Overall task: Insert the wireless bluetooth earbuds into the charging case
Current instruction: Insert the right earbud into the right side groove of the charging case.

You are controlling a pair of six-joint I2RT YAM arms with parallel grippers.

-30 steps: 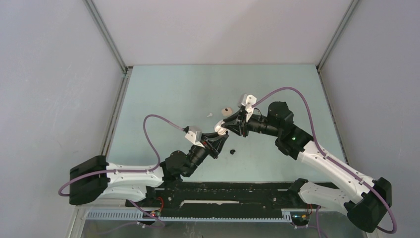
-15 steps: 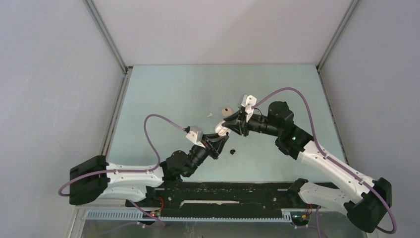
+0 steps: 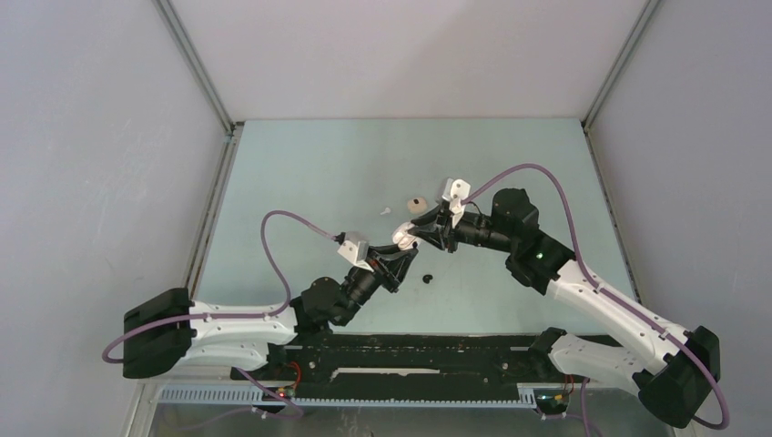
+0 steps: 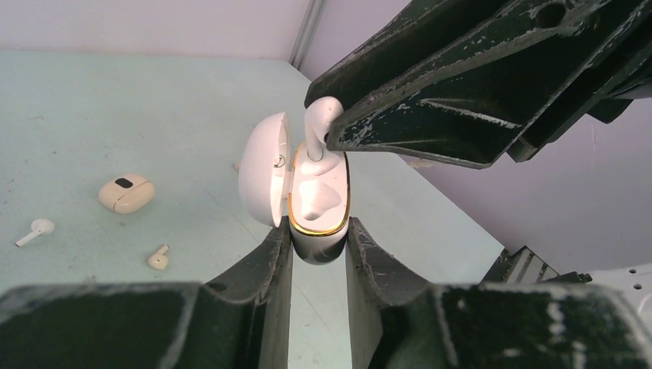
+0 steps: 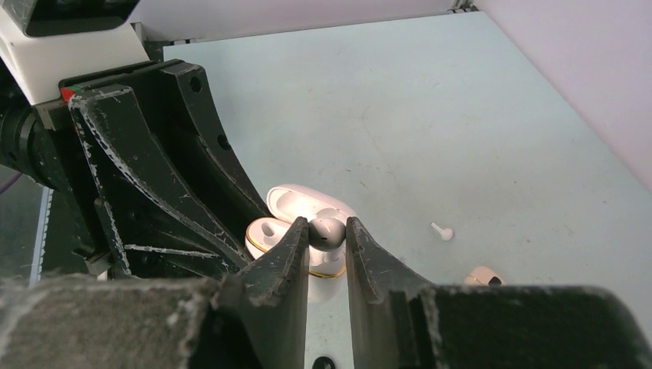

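Note:
My left gripper [image 4: 317,247] is shut on the base of a white charging case [image 4: 319,201] with a gold rim, held up with its lid [image 4: 265,165] open. My right gripper [image 5: 327,237] is shut on a white earbud [image 5: 326,231] directly over the case [image 5: 269,234]. In the left wrist view this earbud [image 4: 317,127] has its stem down in the case's far slot; the near slot is empty. From above, both grippers meet at the case [image 3: 403,237] at mid-table. Other earbuds lie loose: a white one [image 4: 34,229], a beige one [image 4: 158,259], a black one [image 3: 427,278].
A small beige case [image 3: 417,203] with a dark spot lies on the table beyond the grippers, a white earbud [image 3: 385,210] to its left. The table is walled on the left, right and back. Purple cables loop over both arms.
Both grippers and the case have barely moved. Both grips are unchanged.

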